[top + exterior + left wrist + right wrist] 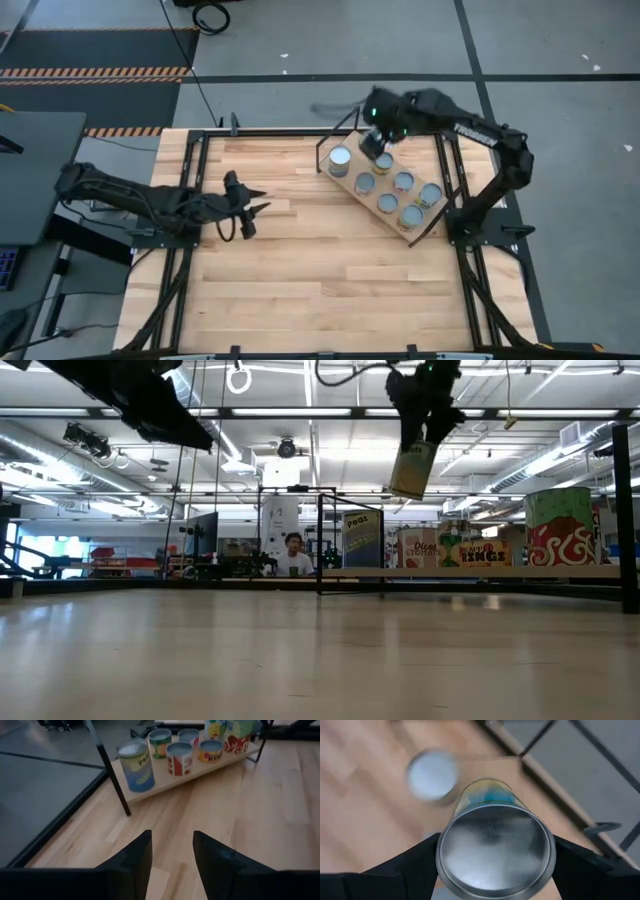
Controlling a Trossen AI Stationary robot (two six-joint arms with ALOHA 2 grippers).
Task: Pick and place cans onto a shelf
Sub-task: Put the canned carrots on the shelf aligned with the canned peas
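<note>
Filling the right wrist view, a tin can (495, 851) shows a silvery round end and a yellow-and-blue side. Two dark fingers (405, 865) of the right gripper (383, 141) clamp it from either side, lifted and slightly tilted above the far end of the wooden shelf (352, 188). Seven more cans (402, 181) stand on that board. At the table's left, the left gripper (252, 210) hangs with fingers apart, holding nothing.

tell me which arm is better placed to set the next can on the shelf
Right. The right gripper already holds a can above the shelf; the left gripper is empty, far away.
</note>
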